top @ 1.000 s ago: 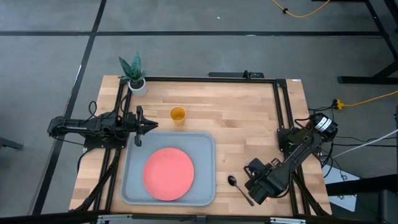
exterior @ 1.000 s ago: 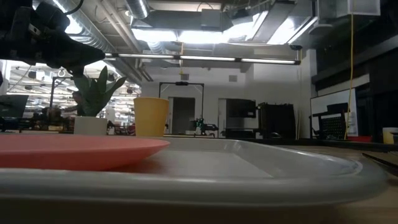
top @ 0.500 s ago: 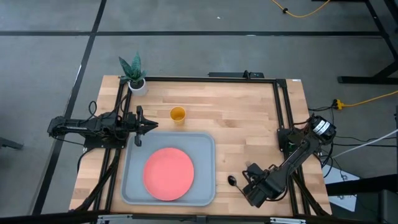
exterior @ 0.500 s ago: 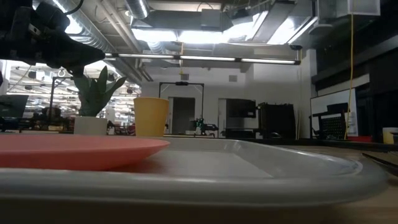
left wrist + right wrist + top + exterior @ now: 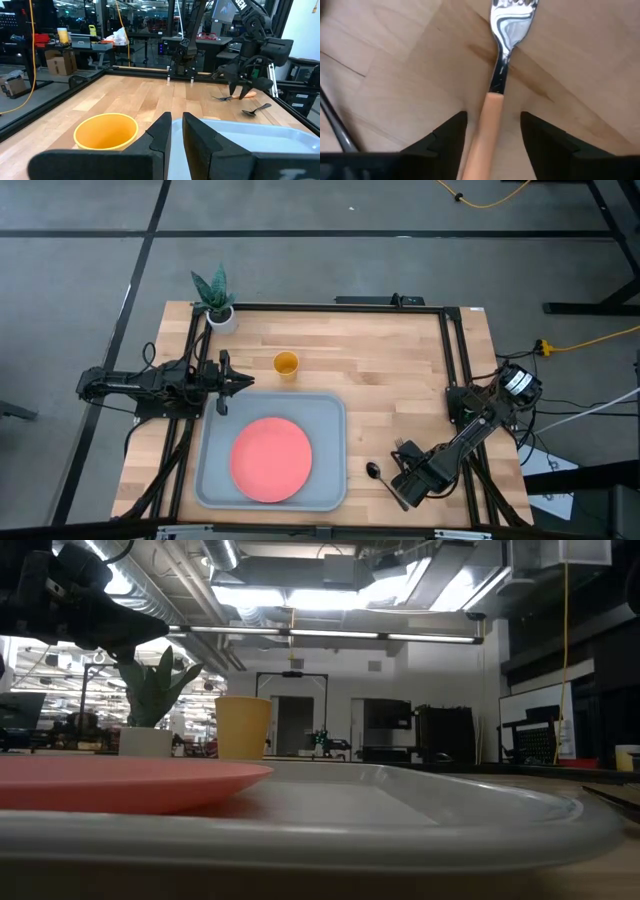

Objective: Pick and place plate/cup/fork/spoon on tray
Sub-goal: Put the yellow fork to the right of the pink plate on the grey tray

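Note:
The fork lies flat on the wood near the table's right front, with its silver head (image 5: 512, 20) and its orange handle (image 5: 485, 125). My right gripper (image 5: 404, 470) is low over it and open. Its fingers (image 5: 447, 135) stand on either side of the handle with wood showing between. The dark spoon (image 5: 375, 473) lies just left of it. The coral plate (image 5: 271, 459) rests on the grey-blue tray (image 5: 330, 412). The yellow cup (image 5: 286, 364) stands beyond the tray. My left gripper (image 5: 246, 383) waits, shut, over the tray's far left corner.
A white pot with a green plant (image 5: 215, 305) stands at the table's far left corner. The spoon's thin handle (image 5: 335, 125) runs close beside my right gripper. Black frame rails (image 5: 455, 360) run along the table's sides. Bare wood (image 5: 390, 370) lies between the cup and the right rail.
My right gripper has come down low over the fork, shifting a little sideways. The left arm, plate, cup, spoon and tray have kept still.

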Robot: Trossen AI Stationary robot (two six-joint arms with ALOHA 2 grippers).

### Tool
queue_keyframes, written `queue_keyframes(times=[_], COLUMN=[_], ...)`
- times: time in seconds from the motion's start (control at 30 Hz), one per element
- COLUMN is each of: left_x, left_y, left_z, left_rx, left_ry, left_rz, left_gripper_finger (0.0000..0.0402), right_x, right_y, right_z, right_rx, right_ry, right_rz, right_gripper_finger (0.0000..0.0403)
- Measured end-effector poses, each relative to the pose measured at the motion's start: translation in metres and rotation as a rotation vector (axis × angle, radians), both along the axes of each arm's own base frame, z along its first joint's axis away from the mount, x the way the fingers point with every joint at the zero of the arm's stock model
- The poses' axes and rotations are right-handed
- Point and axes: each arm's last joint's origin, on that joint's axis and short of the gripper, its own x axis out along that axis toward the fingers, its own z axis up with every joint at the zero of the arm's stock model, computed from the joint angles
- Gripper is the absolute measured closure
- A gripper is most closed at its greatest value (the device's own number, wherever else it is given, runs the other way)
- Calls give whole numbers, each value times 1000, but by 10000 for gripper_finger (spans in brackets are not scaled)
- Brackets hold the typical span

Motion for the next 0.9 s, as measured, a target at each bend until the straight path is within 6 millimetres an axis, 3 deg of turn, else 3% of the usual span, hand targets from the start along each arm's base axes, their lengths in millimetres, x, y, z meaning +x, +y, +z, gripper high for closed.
queue_keyframes(times=[0.1, 0.3, 0.43, 0.6, 0.77, 0.9], left_x=[0, 0, 0, 0, 0, 0], left_y=[0, 0, 0, 0, 0, 0], left_z=[0, 0, 0, 0, 0, 0], left_rx=[0, 0, 0, 0, 0, 0], left_ry=[0, 0, 0, 0, 0, -1], left_rz=[0, 0, 0, 0, 0, 0], left_gripper_finger=[360, 360, 360, 360, 360, 360], right_x=[0, 4, 10, 26, 62, 93], right_y=[1, 2, 1, 3, 1, -15], right_z=[0, 1, 11, 52, 94, 102], right_rx=[9, 30, 19, -4, -119, -105], right_ry=[0, -5, 21, -11, -378, -548], right_rz=[0, -8, -38, -134, -297, -464], right_gripper_finger=[249, 363, 363, 363, 363, 363])
